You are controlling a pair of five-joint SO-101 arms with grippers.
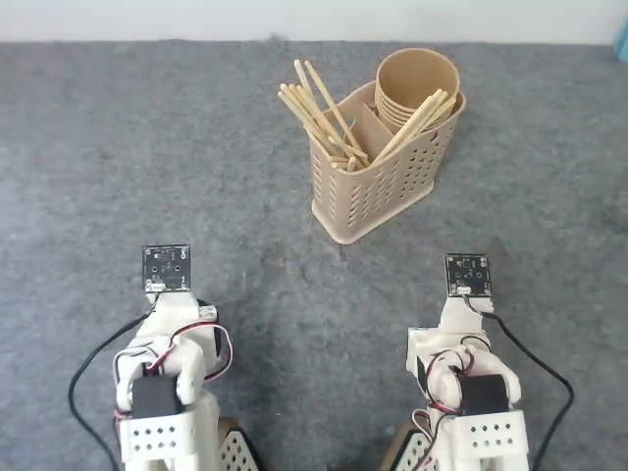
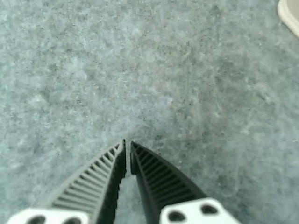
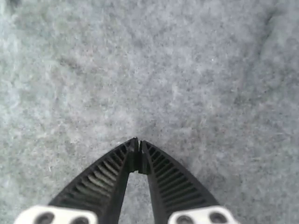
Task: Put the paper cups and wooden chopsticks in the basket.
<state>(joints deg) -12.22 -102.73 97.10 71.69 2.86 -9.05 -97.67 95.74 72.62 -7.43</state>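
Observation:
A beige perforated basket (image 1: pixel 373 191) stands at the back middle of the grey felt mat. A stack of brown paper cups (image 1: pixel 416 83) sits in its right compartment. Several wooden chopsticks (image 1: pixel 319 113) lean out of its left side, and more chopsticks (image 1: pixel 424 118) rest against the cups. Both arms are drawn back at the near edge, well short of the basket. My left gripper (image 2: pixel 127 143) is shut with nothing in it, hanging over bare felt. My right gripper (image 3: pixel 138 141) is shut and empty too, also above bare felt.
The grey felt mat (image 1: pixel 147 147) covers the table up to a pale wall strip at the back. A beige corner of the basket (image 2: pixel 290 11) shows in the left wrist view. Cables loop around both arm bases at the near edge.

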